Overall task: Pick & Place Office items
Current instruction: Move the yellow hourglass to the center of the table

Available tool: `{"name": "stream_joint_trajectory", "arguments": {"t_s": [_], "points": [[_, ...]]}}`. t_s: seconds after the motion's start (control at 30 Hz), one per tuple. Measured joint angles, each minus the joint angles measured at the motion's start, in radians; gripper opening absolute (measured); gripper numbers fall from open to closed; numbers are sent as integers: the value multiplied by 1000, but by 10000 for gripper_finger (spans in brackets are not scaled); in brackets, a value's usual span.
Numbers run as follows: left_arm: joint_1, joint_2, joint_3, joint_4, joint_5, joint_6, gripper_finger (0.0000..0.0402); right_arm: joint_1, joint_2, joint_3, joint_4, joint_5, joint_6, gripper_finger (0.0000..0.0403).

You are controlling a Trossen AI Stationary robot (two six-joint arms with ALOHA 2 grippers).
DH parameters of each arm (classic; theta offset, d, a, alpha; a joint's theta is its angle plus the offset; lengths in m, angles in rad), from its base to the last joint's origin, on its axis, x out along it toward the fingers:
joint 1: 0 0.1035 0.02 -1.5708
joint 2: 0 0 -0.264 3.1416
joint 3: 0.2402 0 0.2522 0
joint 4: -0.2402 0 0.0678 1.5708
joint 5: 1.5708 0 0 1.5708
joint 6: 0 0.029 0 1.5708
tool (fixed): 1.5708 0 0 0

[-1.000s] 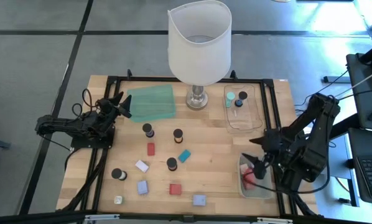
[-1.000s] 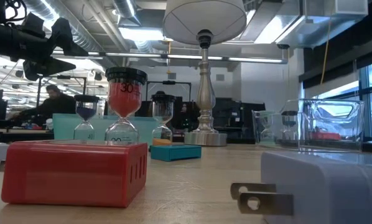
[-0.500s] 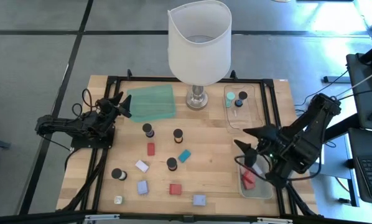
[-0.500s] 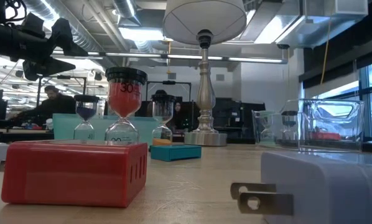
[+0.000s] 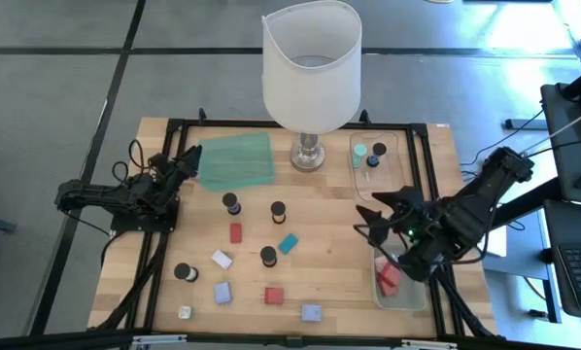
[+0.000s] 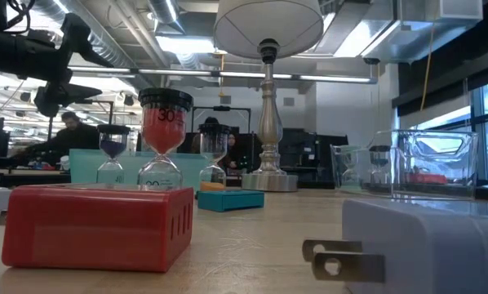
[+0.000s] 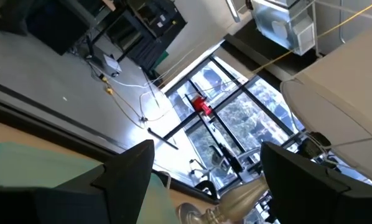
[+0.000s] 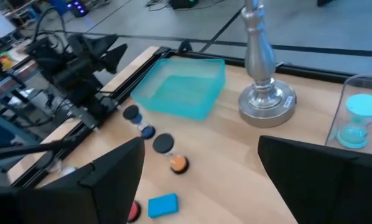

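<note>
Office items lie scattered on the wooden table: dark-capped sand timers [image 5: 231, 203] [image 5: 278, 211] [image 5: 268, 256], a red block [image 5: 236, 232], a teal block [image 5: 288, 243], and lavender blocks [image 5: 222, 292] and another red one [image 5: 273, 296] near the front. Red and pink pieces [image 5: 388, 277] lie in the near-right clear tray [image 5: 414, 297]. My right gripper [image 5: 368, 220] hovers open and holds nothing, just left of that tray's far end. My left gripper [image 5: 191, 158] stands open at the far left, beside the teal tray [image 5: 235, 161], also holding nothing.
A big white-shaded lamp [image 5: 311, 68] stands at the far middle on a metal base [image 8: 267, 99]. A second clear tray [image 5: 381, 180] at the far right holds a teal timer [image 5: 359, 156] and a dark one. A black frame [image 5: 164, 243] borders the table.
My right gripper has moved from above the near-right tray toward the table's left and far side, rising slightly and turning, still open and holding nothing. My left gripper has rolled about its own axis in place.
</note>
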Motion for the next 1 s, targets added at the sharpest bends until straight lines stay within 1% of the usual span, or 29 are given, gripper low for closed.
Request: {"name": "stream_joint_trajectory", "arguments": {"t_s": [0.07,0.13,0.23,0.37,0.47,0.53,0.7,0.83,0.9,1.0], "points": [[0,0,0,0,-6,-6,290,-23,0,0,0,0,-3,318],[0,0,0,0,-34,-31,290,-44,0,0,0,-12,-1,318],[0,0,0,0,-16,-86,290,-67,0,0,8,-51,1,318],[0,0,0,0,90,-158,290,-82,0,0,23,-114,-25,318],[0,0,0,0,173,-191,290,-83,0,0,23,-140,-43,318],[0,0,0,0,209,-191,290,-83,0,0,23,-143,-52,318],[0,0,0,30,247,-232,290,-83,0,0,23,-143,-98,318],[0,0,0,27,320,-236,290,-84,0,0,23,-143,-157,318],[0,0,0,29,355,-280,290,-93,0,0,23,-143,-201,318],[-1,2,0,80,427,-285,290,-116,0,0,23,-143,-264,318]]}}
